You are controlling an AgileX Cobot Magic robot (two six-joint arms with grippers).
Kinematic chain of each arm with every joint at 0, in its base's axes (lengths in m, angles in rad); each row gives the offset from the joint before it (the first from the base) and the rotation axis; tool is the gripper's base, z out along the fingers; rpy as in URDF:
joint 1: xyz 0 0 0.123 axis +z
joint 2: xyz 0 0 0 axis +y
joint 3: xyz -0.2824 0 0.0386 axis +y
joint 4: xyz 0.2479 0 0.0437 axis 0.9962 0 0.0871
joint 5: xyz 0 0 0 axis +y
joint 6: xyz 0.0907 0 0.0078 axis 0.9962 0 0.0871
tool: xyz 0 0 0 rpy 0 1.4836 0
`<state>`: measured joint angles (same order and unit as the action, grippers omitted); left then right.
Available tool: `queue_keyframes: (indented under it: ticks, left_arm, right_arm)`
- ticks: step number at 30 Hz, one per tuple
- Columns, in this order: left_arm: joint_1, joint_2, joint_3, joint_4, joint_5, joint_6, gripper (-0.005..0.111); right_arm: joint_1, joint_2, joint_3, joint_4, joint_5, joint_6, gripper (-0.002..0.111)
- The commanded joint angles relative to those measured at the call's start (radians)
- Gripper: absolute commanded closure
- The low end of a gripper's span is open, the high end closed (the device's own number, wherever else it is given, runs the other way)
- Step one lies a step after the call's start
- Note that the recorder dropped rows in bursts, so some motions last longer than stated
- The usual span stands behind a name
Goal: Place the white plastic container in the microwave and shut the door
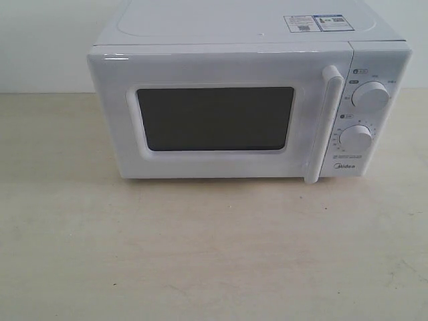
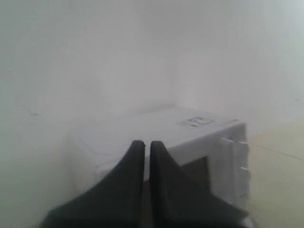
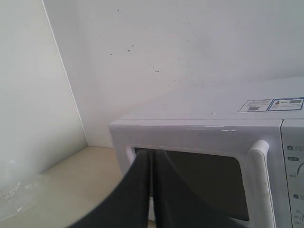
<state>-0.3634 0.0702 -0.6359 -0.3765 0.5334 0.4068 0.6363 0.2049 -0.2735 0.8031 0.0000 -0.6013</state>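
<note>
The microwave (image 1: 234,27) is seen standing at the far side of the counter (image 1: 200,254), close to the wall (image 1: 40,40). Its door (image 1: 214,67) is shut flush with the front, and only a dark surface can be made out through the window (image 1: 215,118). The handle (image 1: 324,124) is set upright along the door's right edge. Two knobs are placed one above the other on the panel to the right of it, the upper knob (image 1: 370,95) over the lower knob (image 1: 356,138). A sticker (image 1: 315,23) is fixed on top, towards the right.

The left gripper (image 2: 147,142) is held above and off one corner of the microwave. Its fingers (image 2: 133,166) are clenched with only a thin slit between them, and nothing is grasped. The right gripper (image 3: 153,153) is held in front of the door at window height. Its fingers (image 3: 137,190) are pressed together, and nothing is grasped.

A crinkled translucent plastic thing (image 3: 14,194) is caught at the edge of the right wrist view, on the counter and apart from the microwave. Whether it is the container cannot be told.
</note>
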Motion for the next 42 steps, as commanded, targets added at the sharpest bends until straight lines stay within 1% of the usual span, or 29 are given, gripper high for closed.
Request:
queue_keyframes:
  ticks: [1, 5, 8, 9, 11, 13, 15, 18, 20, 22, 25, 28, 37, 42]
  left_arm:
    - [0.104, -0.070, 0.001, 0.145, -0.004, 0.006, 0.102]
    - [0.181, -0.070, 0.018, 0.178, -0.013, 0.006, 0.102]
    - [0.240, -0.070, 0.071, 0.187, -0.038, 0.006, 0.102]
    - [0.268, -0.070, 0.104, 0.187, -0.062, 0.006, 0.102]
    - [0.321, -0.070, 0.208, 0.193, -0.170, 0.006, 0.102]
    - [0.357, -0.070, 0.325, 0.209, -0.240, 0.006, 0.102]
    - [0.367, -0.070, 0.408, 0.209, -0.284, 0.006, 0.102]
    - [0.371, -0.070, 0.509, 0.209, -0.384, -0.010, 0.102]
    - [0.374, -0.070, 0.556, 0.209, -0.443, -0.013, 0.102]
    - [0.378, -0.070, 0.593, 0.209, -0.472, -0.013, 0.102]
    - [0.390, -0.070, 0.633, 0.209, -0.482, -0.013, 0.102]
    - [0.392, -0.070, 0.636, 0.207, -0.480, -0.016, 0.102]
    - [0.392, -0.070, 0.636, 0.216, -0.253, -0.024, 0.102]
    - [0.392, -0.070, 0.636, 0.178, -0.247, -0.026, 0.102]
  right_arm:
    - [-0.008, -0.005, 0.006, -0.001, 0.000, -0.005, 0.108]
    - [-0.008, -0.005, 0.006, -0.001, 0.006, -0.005, 0.108]
    - [-0.008, -0.005, 0.006, -0.001, 0.006, -0.005, 0.108]
    - [-0.008, -0.005, 0.006, -0.001, 0.006, -0.005, 0.108]
    - [-0.008, -0.005, 0.006, -0.001, 0.006, -0.005, 0.108]
    - [-0.008, -0.005, 0.006, -0.001, 0.006, -0.005, 0.108]
    - [-0.008, -0.005, 0.006, -0.001, 0.006, -0.005, 0.108]
    - [-0.008, -0.005, 0.006, -0.001, 0.006, -0.005, 0.108]
    - [-0.008, -0.005, 0.006, -0.001, 0.006, -0.005, 0.108]
    - [-0.008, -0.005, 0.006, -0.001, 0.006, -0.005, 0.108]
    - [-0.008, -0.005, 0.006, -0.001, 0.006, -0.005, 0.108]
    - [-0.008, -0.005, 0.006, -0.001, 0.006, -0.005, 0.108]
    - [-0.008, -0.005, 0.006, -0.001, 0.000, -0.003, 0.108]
    - [-0.008, -0.005, 0.006, -0.001, 0.006, -0.003, 0.108]
